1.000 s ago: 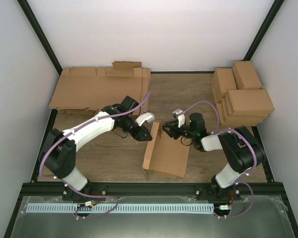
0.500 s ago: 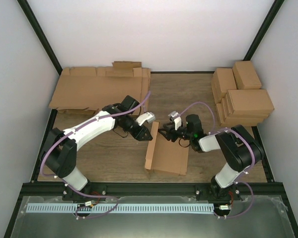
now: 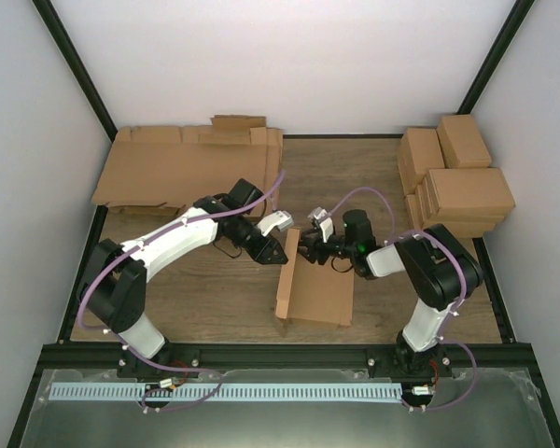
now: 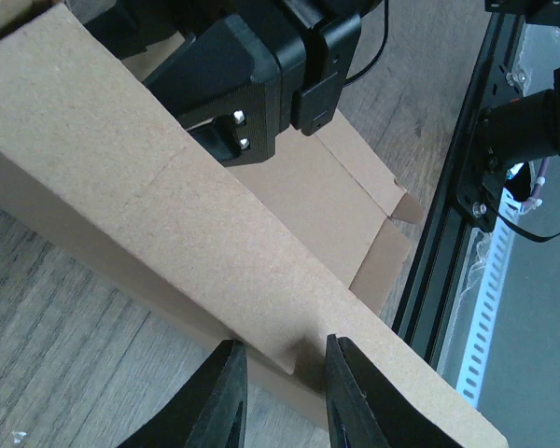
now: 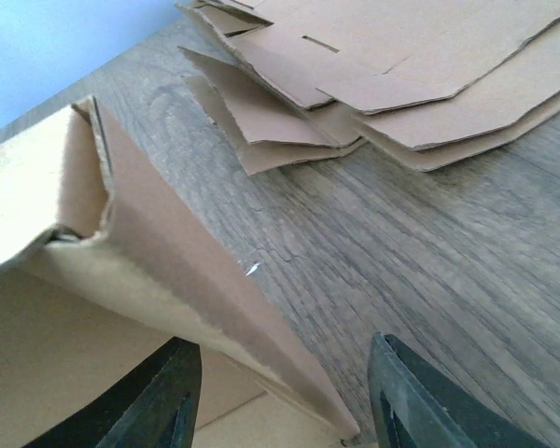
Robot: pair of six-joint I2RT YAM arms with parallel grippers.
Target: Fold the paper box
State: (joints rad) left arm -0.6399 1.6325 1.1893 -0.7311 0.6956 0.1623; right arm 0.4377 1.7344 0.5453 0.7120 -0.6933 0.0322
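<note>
Two grippers met at the far end of the plain brown cardboard paper box (image 3: 319,294). It lay in the middle of the brown wooden table (image 3: 355,177), between the two arms. We saw its left side wall standing up and its floor lying flat. The left gripper (image 3: 273,253) was pinched on the top edge of that wall, one finger over its top and one down its outer side. In the last second the right gripper (image 3: 304,247) had slid left to the wall's far corner. Its fingers had spread apart, and the corner flap sat between them, not squeezed. The box had also turned straighter. We thought the right gripper had let go to take a new hold, so the end flap was likely next. The pile of flat brown sheets (image 3: 187,168) and the stack of closed brown boxes (image 3: 457,182) sat well apart at the back.
</note>
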